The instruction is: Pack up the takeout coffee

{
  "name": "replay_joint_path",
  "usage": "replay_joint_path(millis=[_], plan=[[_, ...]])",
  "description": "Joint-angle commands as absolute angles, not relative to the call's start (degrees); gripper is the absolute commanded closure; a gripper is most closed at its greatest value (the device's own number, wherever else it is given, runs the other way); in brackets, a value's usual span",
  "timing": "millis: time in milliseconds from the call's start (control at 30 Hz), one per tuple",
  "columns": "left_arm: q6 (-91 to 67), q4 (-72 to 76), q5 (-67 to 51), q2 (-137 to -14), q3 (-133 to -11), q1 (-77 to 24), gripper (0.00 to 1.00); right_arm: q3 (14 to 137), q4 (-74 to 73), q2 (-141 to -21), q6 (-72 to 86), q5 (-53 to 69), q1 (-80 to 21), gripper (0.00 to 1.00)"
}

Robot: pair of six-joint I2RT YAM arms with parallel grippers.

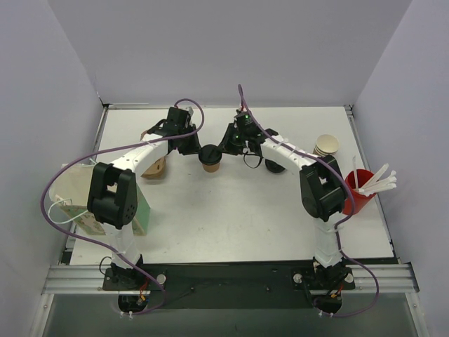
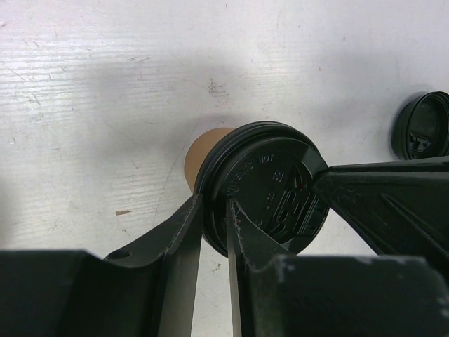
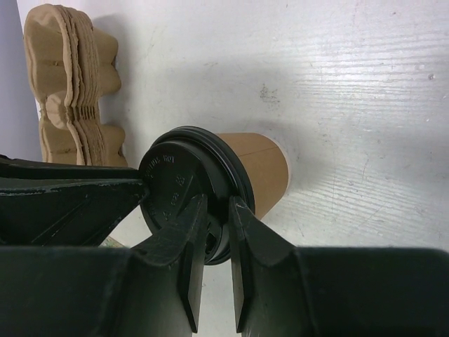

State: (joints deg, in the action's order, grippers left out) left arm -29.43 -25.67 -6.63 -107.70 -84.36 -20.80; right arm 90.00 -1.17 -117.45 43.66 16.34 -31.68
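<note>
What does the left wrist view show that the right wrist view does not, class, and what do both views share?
Only the left wrist view shows a second black lid lying on the table. Only the right wrist view shows a stack of pulp carriers. Both show the takeout coffee, with each view's own gripper, the left gripper and the right gripper, pinching its lid rim.

Bright, diffuse overhead light; top view sharp. Soft grey shadows on white counter (image 1: 245, 225) around the takeout coffee (image 2: 270, 186). Wrist views: near tool fingers (image 3: 179, 260) dark, underexposed, soft-focused.
</note>
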Motion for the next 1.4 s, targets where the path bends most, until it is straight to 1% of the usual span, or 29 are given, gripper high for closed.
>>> replay_joint_path(millis=[0, 100, 167, 200, 367, 433, 467, 567, 700, 833, 933, 967, 1033, 1067, 1367], plan=[[-28.30, -29.00, -6.94, -111.01, -85.25, -22.41, 0.70, 86.23, -10.81, -117.69, 43.59, 13.63, -35.42, 0.86], [-27.60, -30.14, -7.64, -110.92, -87.09, -22.32, 0.70, 85.08, -11.42, -115.84, 44.12, 12.75, -35.68, 0.85], [-26.99, -31.19, -8.61, -110.92, -88.58, -22.33, 0.69, 86.48, -13.61, -114.96, 43.51, 11.61, -35.77, 0.83], [-26.81, -31.81, -8.87, -110.92, -89.03, -22.41, 0.70, 87.18, -14.49, -114.70, 43.07, 11.34, -35.68, 0.80], [-26.54, -33.04, -10.37, -110.04, -90.61, -22.24, 0.69, 92.89, -20.20, -114.52, 39.83, 8.00, -35.60, 0.76], [-26.54, -33.31, -10.72, -109.43, -91.49, -21.97, 0.66, 94.12, -21.00, -114.26, 38.77, 6.77, -35.60, 0.73], [-26.46, -33.66, -10.64, -109.25, -91.93, -21.89, 0.64, 95.35, -21.79, -114.34, 37.80, 6.25, -35.68, 0.69], [-26.46, -34.45, -10.72, -108.37, -93.77, -20.83, 0.60, 96.85, -23.11, -114.08, 35.08, 4.57, -35.68, 0.64], [-26.54, -35.51, -10.20, -107.49, -95.80, -19.60, 0.59, 98.26, -23.29, -113.38, 31.92, 3.61, -35.68, 0.61], [-26.89, -35.07, -9.50, -105.30, -94.75, -18.81, 0.59, 100.36, -23.12, -113.29, 28.48, 5.44, -35.77, 0.57], [-27.77, -33.93, -9.23, -103.46, -93.17, -18.20, 0.58, 103.34, -23.72, -114.52, 24.79, 6.68, -36.47, 0.46], [-27.95, -33.75, -9.23, -103.01, -92.29, -17.58, 0.58, 104.40, -24.34, -115.13, 23.83, 7.46, -36.65, 0.40], [-28.47, -33.14, -9.23, -101.70, -91.32, -16.79, 0.58, 107.03, -25.92, -116.72, 21.29, 7.30, -37.61, 0.36], [-28.74, -33.05, -9.05, -101.17, -90.36, -16.09, 0.58, 107.75, -26.36, -117.15, 20.40, 6.42, -37.97, 0.32], [-31.99, -30.15, -6.06, -95.28, -86.05, -12.66, 0.58, 115.83, -32.43, -123.13, 15.82, 1.06, -41.74, 0.25]])
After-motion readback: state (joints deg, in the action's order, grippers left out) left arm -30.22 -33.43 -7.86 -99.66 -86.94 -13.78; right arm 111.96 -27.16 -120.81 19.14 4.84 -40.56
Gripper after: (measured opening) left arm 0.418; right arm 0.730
